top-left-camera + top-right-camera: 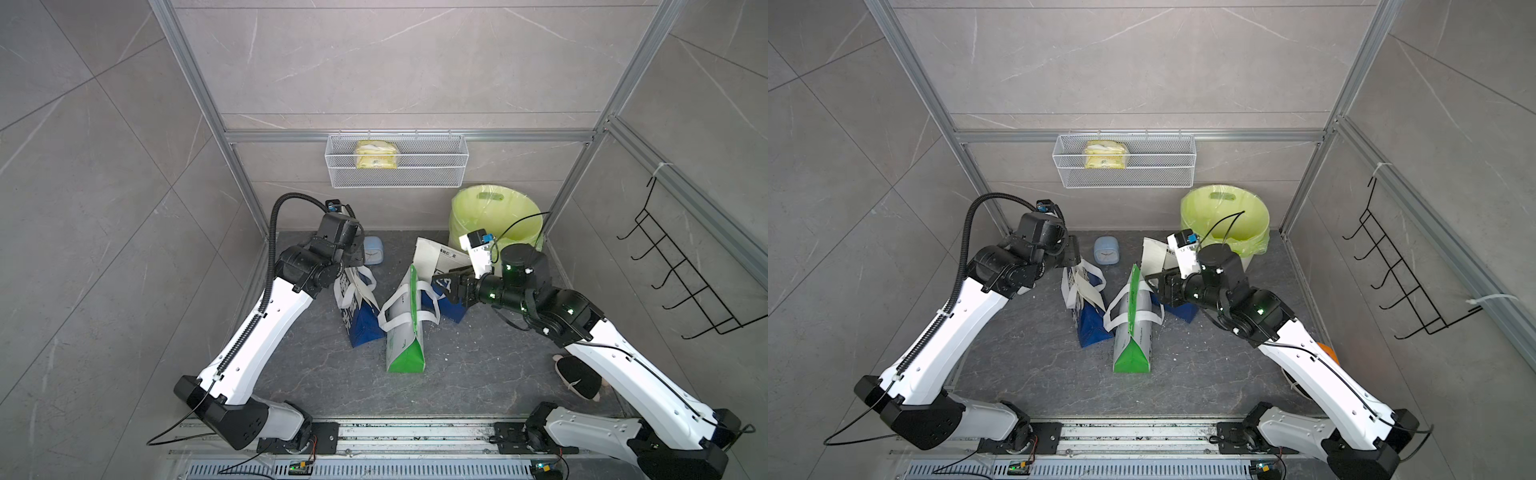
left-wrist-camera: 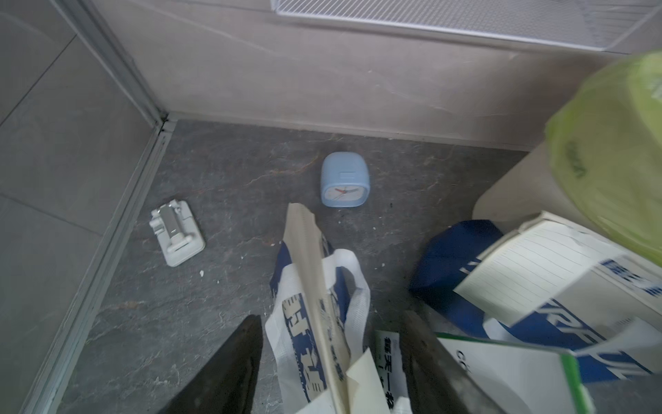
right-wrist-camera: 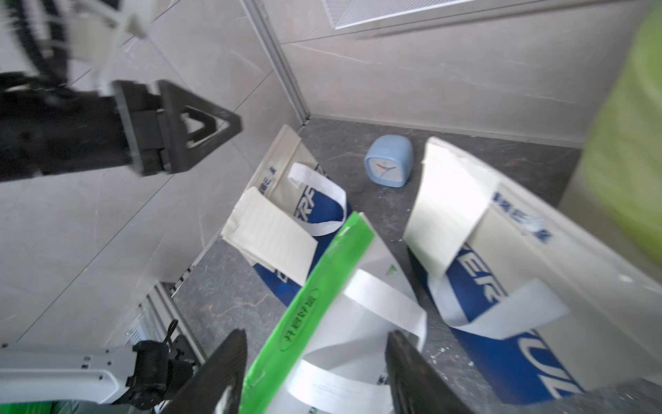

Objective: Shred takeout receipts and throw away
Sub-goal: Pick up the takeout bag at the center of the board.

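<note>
2 blue-wht bags (image 3: 315,208) show "RF"; receipts (image 3: 272,240) w/ grey ruled lines.

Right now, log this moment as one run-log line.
left tool: open over blue bag | right tool: open at green bag | receipts: whole, on bags

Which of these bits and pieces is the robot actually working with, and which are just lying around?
Job: left receipt, on the left blue bag; right receipt, on the right blue bag; green-lined bin.
Lying about: green-and-white bag; blue clock; white plastic clip; yellow packet in the wire basket.
</note>
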